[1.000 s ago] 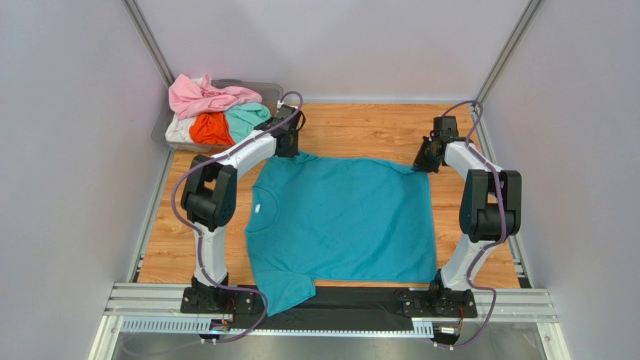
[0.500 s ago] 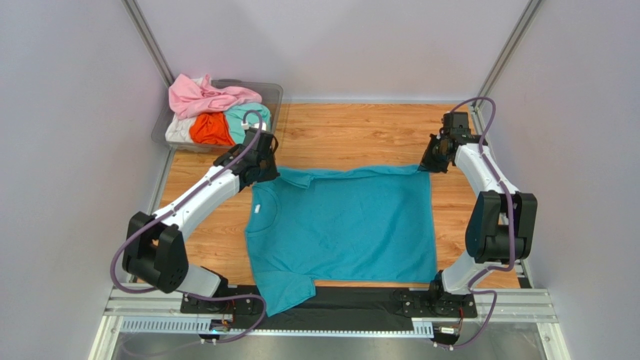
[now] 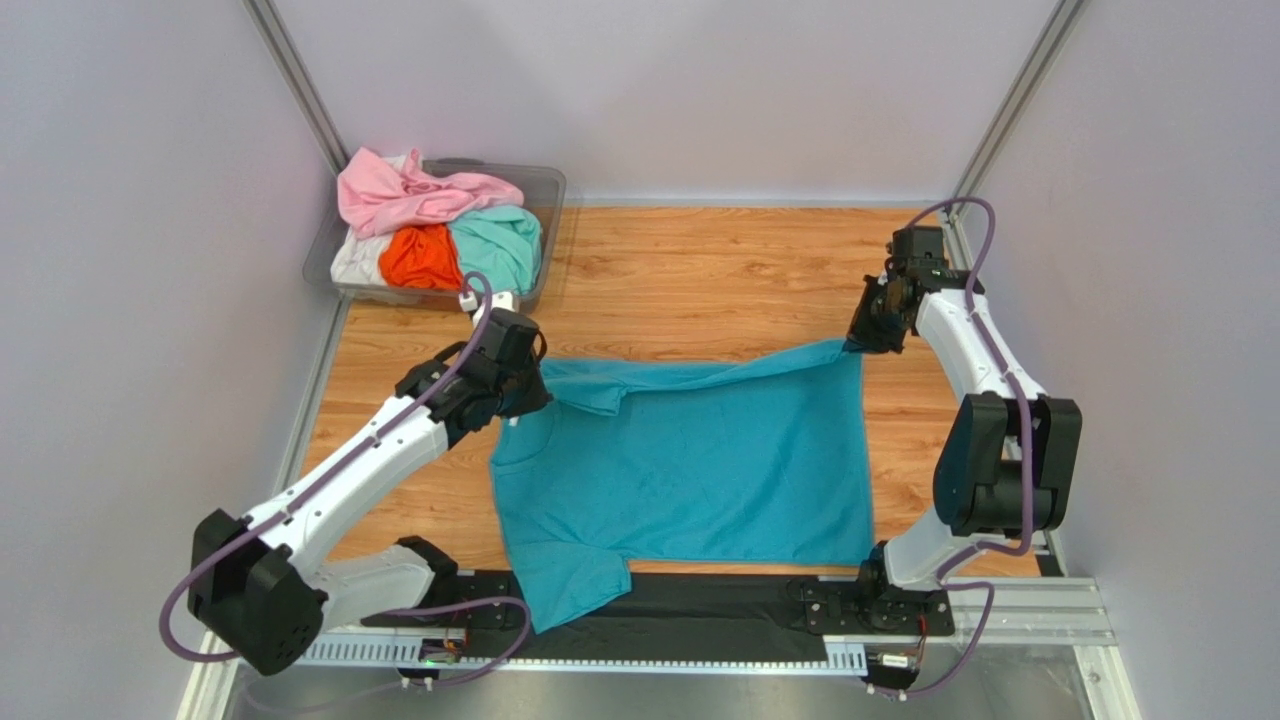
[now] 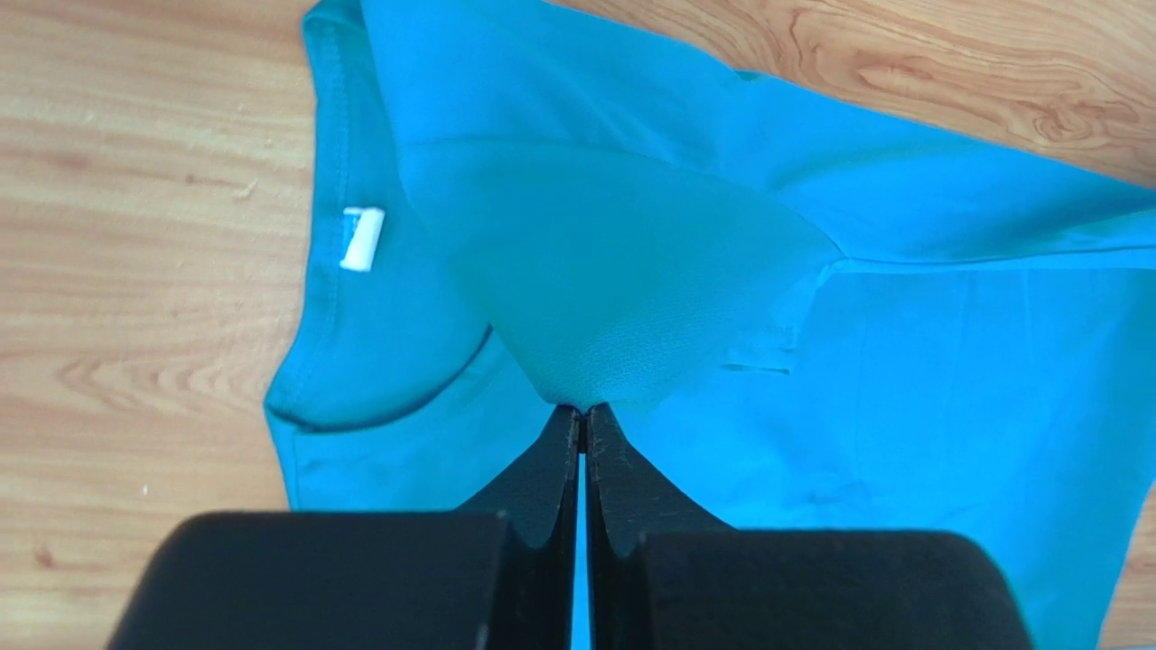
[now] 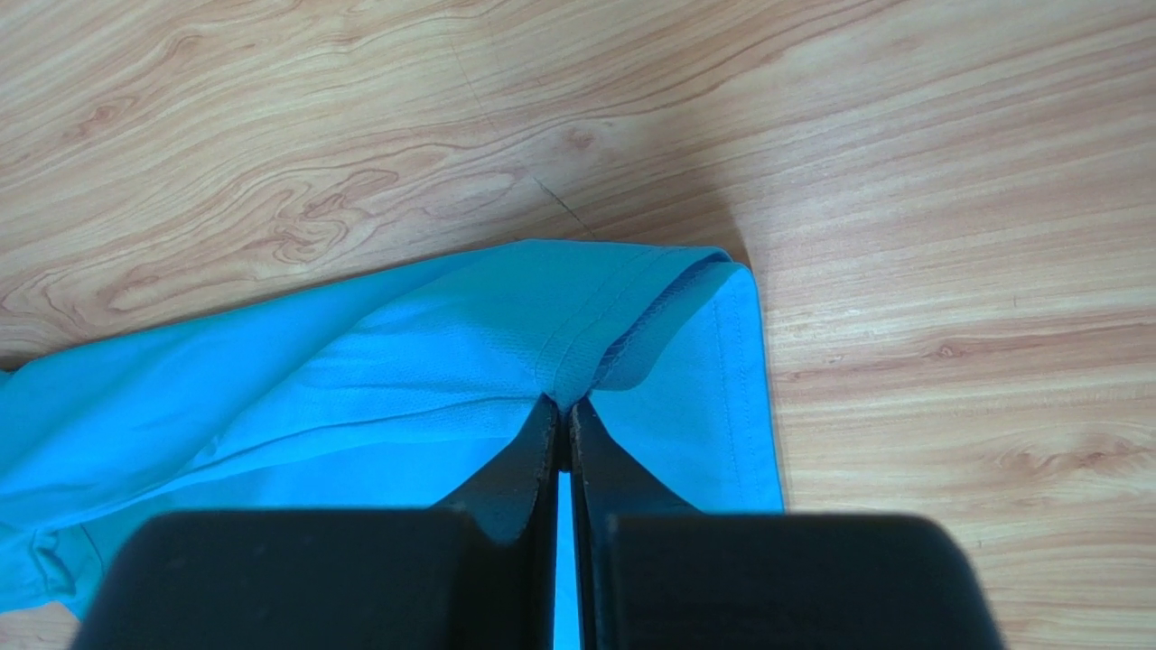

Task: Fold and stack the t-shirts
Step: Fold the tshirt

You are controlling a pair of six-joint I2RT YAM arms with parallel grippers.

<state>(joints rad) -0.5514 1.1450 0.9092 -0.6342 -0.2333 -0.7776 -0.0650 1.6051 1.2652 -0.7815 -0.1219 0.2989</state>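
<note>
Shirts: one teal t-shirt point(image 3: 691, 465) pinched by left hand point(image 4: 581, 413) and right hand point(image 5: 562, 404), four others point(image 3: 421, 192) in one tub point(image 3: 544, 180).

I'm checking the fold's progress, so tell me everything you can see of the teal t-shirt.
The teal t-shirt is plain, soft knit, short-sleeved, with a white label inside the neckline. It lies spread on the wooden table, neck toward the left arm, hem toward the right. Its far edge is raised and partly turned over: the left hand is shut on the far sleeve, the right hand on the far hem corner. The near sleeve overhangs the table's near edge.
</note>
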